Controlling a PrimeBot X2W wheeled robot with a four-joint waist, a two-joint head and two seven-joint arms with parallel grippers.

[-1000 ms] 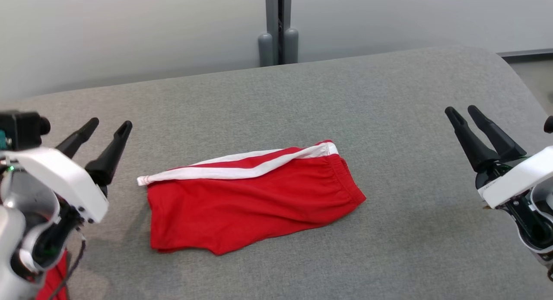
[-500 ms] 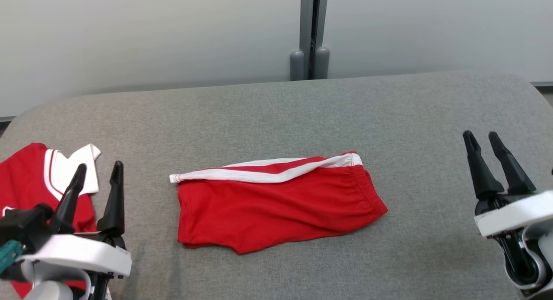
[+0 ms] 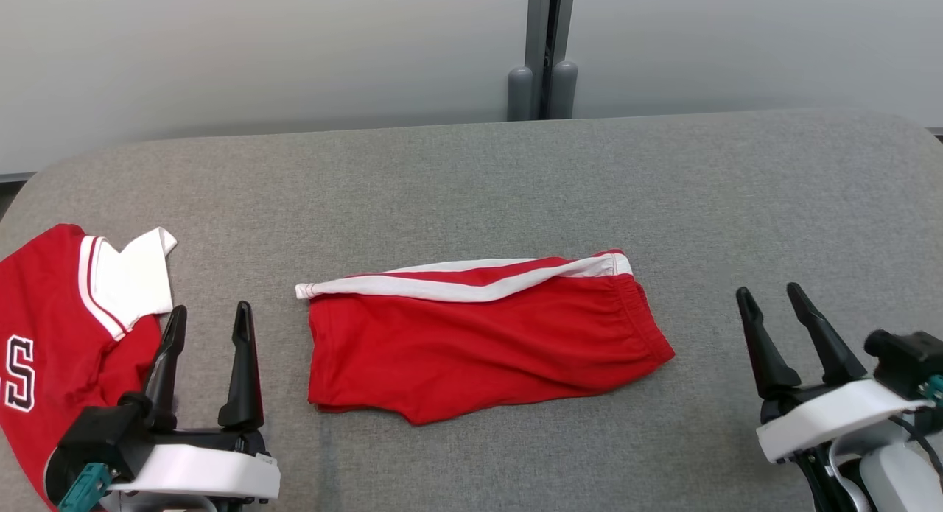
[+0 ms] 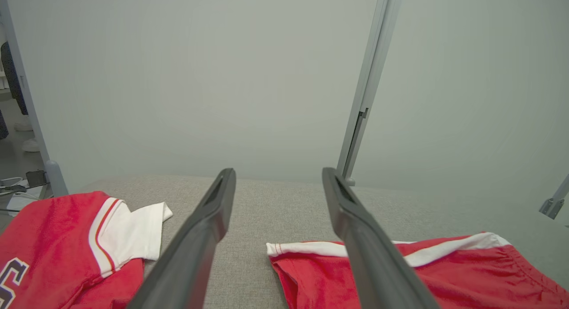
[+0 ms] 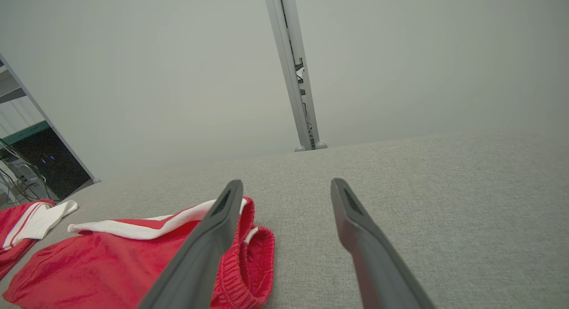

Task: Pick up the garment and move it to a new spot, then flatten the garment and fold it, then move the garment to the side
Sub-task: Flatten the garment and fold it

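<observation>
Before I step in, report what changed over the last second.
The head camera swung, bringing a red jersey into view at the left. Against the red shorts, both arms drew back toward the robot; the left pincer and right pincer now flank them. Unchanged: the shorts keep their shape on the grey table, untouched, and both pincers are open and empty.

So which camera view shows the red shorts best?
The head view: the whole red shorts lie there, uncovered. The left wrist view crops them at its bottom edge; the right wrist view shows most of their length, partly behind a finger.
</observation>
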